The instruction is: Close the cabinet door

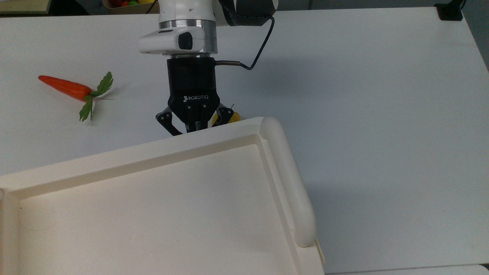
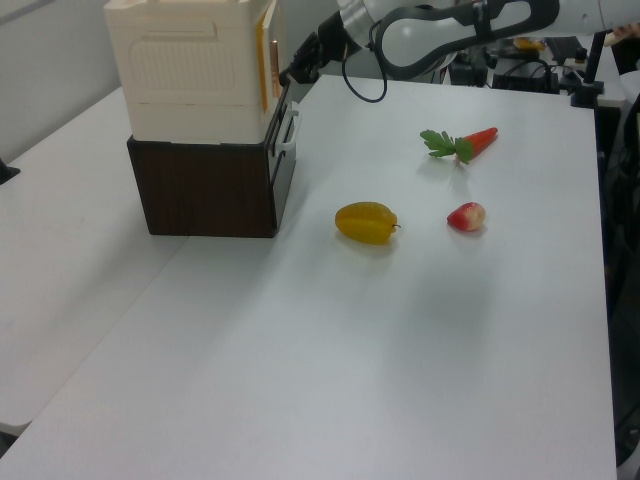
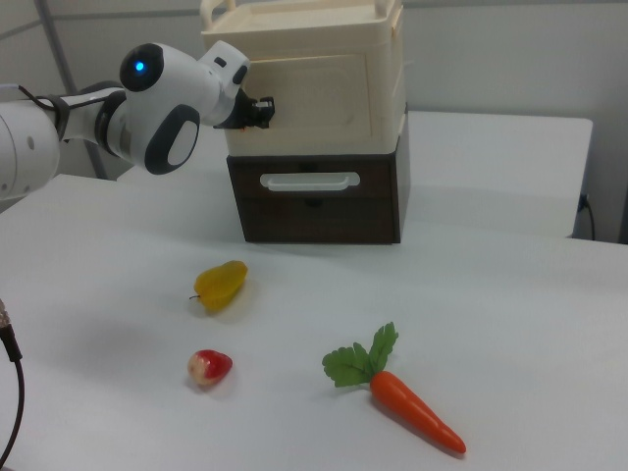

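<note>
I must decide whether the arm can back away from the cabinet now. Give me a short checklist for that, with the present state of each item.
1. Cabinet door flat against the cabinet front: looks ok in the right view; in the left view it still stands ajar, with a gap showing its yellow inner side.
2. Gripper at the door: ok, up against the cabinet's front.
3. Whether anything is held: no.
4. Retreat path over the table: ok; yellow fruit, strawberry and carrot lie away from it in the left view.
5. Drawer below shut: ok.
</note>
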